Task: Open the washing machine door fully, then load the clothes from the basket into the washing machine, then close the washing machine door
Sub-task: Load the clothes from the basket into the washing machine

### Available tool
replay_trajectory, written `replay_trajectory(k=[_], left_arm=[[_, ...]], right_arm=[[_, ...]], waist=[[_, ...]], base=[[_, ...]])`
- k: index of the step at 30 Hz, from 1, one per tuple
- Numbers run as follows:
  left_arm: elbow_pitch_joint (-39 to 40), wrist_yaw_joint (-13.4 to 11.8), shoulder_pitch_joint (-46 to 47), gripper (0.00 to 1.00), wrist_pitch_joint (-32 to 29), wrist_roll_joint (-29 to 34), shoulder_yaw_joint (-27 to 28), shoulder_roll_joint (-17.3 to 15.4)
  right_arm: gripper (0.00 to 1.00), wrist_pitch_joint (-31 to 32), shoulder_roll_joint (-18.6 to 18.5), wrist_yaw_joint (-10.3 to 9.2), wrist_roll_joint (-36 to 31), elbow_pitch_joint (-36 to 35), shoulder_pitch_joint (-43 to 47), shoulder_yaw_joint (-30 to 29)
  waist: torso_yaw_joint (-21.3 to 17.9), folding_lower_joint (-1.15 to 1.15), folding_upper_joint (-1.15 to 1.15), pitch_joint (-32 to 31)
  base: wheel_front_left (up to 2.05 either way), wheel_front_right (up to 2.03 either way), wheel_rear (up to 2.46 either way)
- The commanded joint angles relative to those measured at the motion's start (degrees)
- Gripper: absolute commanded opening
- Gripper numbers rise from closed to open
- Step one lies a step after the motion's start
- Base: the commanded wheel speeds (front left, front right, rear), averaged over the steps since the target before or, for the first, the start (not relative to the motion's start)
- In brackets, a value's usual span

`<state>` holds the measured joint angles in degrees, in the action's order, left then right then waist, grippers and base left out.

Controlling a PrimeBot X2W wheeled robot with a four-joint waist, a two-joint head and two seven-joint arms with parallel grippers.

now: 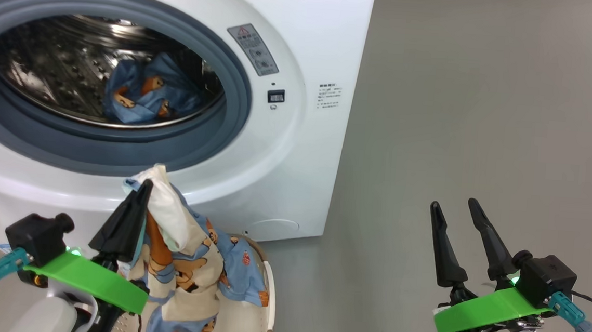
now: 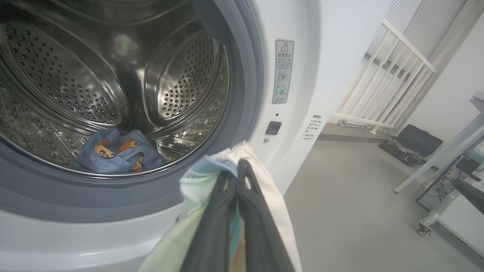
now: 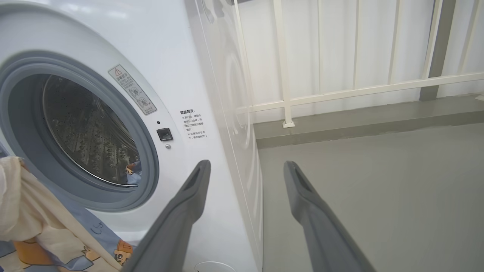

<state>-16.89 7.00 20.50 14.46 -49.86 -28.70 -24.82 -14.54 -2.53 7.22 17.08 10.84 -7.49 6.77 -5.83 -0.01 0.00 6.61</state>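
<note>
One grey floor (image 1: 486, 122) carries the washing machine (image 1: 297, 150), with a blue garment (image 1: 147, 93) lying in its drum. The right wrist view adds a white railing (image 3: 355, 90) behind. The left pincer (image 1: 143, 191), pressed together, pinches the clothes (image 1: 195, 263) above the basket (image 1: 270, 299). The right pincer (image 1: 454, 203) hangs spread and empty.

A white washing machine (image 1: 309, 47) is shown, with grey-blue seal (image 1: 120, 146) and perforated steel drum (image 1: 47, 65); the clothes (image 1: 200, 263) are printed light blue with orange-brown cartoon figures.
</note>
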Motion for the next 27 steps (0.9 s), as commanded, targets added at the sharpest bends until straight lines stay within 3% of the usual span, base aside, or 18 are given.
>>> replay_trajectory(k=[1, 16, 27], left_arm=[[1.52, -0.50, 0.37, 0.00, 0.53, 0.71, 2.90, -1.33], [-1.06, -0.88, 4.25, 0.00, 0.53, -0.34, 5.08, -0.47], [-5.92, -0.44, 14.92, 0.00, -1.36, -1.88, 9.08, -3.98]], right_arm=[[1.00, -0.46, -0.34, 0.26, -0.77, -0.96, 0.12, 0.87], [1.00, -0.46, -0.34, 0.26, -1.60, -0.66, -0.01, 1.51], [1.00, -0.46, -0.34, 0.26, -2.45, -3.28, -0.18, 2.46]], waist=[[0.94, 0.01, 0.00, -1.36], [0.91, 0.01, 0.00, -0.78], [-1.33, 0.01, 0.00, 5.32]], base=[[0.00, 0.00, 0.00], [0.00, 0.00, 0.00], [0.00, 0.00, 0.00]])
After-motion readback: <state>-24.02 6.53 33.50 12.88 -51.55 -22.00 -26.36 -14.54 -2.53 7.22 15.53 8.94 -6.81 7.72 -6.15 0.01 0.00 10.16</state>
